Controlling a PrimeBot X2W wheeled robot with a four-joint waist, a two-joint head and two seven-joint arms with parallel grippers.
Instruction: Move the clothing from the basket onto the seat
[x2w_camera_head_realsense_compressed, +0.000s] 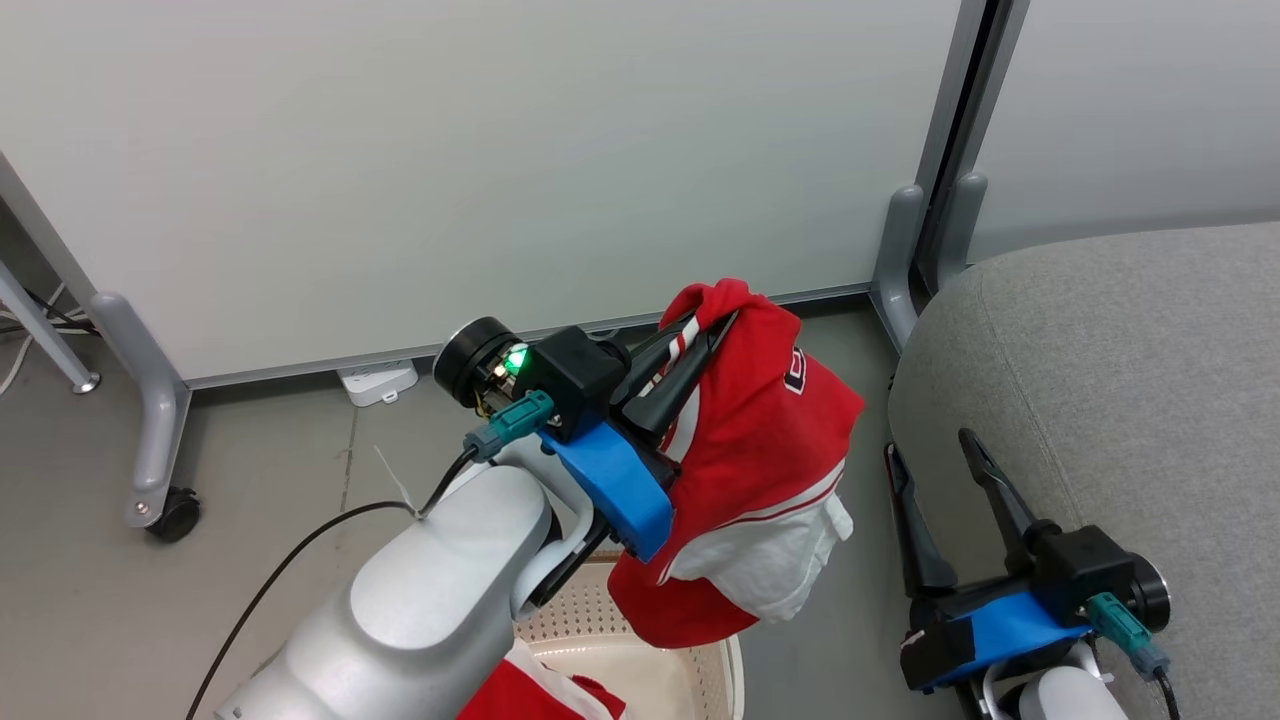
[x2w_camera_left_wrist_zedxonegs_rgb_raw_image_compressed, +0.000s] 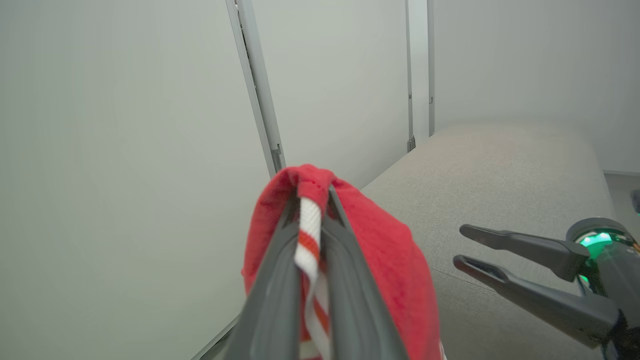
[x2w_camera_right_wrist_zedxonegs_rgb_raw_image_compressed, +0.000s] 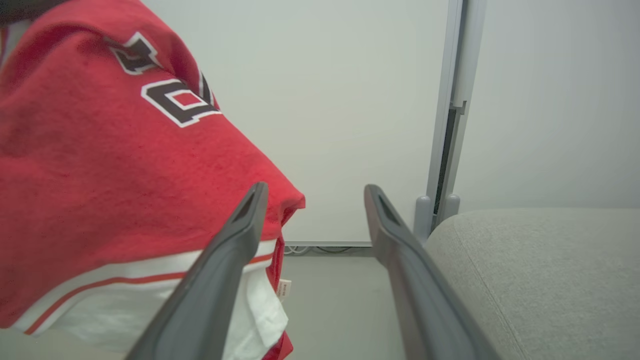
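A red garment with white panels (x2w_camera_head_realsense_compressed: 760, 470) hangs in the air from my left gripper (x2w_camera_head_realsense_compressed: 712, 330), which is shut on a fold of it above the basket (x2w_camera_head_realsense_compressed: 690, 665). In the left wrist view the gripper (x2w_camera_left_wrist_zedxonegs_rgb_raw_image_compressed: 311, 197) pinches a striped white trim with red cloth (x2w_camera_left_wrist_zedxonegs_rgb_raw_image_compressed: 390, 260) draped over the tips. More red clothing (x2w_camera_head_realsense_compressed: 545, 695) lies in the basket. The grey seat (x2w_camera_head_realsense_compressed: 1130, 400) is to the right. My right gripper (x2w_camera_head_realsense_compressed: 930, 445) stands open and empty beside the seat's front edge; in its own wrist view the gripper (x2w_camera_right_wrist_zedxonegs_rgb_raw_image_compressed: 312, 190) faces the hanging garment (x2w_camera_right_wrist_zedxonegs_rgb_raw_image_compressed: 115, 165) and the seat (x2w_camera_right_wrist_zedxonegs_rgb_raw_image_compressed: 545, 270).
Pale grey partition panels (x2w_camera_head_realsense_compressed: 500, 170) on posts with castor feet (x2w_camera_head_realsense_compressed: 165, 510) stand close behind. A white power strip (x2w_camera_head_realsense_compressed: 378, 380) lies at the panel's foot. A black cable (x2w_camera_head_realsense_compressed: 300, 560) runs along my left arm. Bare floor (x2w_camera_head_realsense_compressed: 855, 600) separates the basket from the seat.
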